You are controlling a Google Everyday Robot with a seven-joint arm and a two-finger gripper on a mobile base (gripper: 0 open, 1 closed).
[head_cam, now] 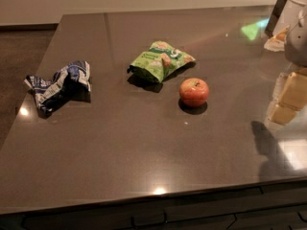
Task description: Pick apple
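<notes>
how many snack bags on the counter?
2: green bag at centre, just behind-left of the apple; crumpled blue bag near the counter's left edge. None seem hidden. The pincer sits at the right edge.

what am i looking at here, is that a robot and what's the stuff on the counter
One camera looks down on a dark counter; where it sits is not known. The machine is a wheeled robot with one arm. The white shape at the right edge looks like that arm with its end effector, the grasping part, apart from the apple. On the counter lie a crumpled blue bag, a green snack bag and, beside it, a red apple, the thing to pick up. The apple lies untouched.
</notes>
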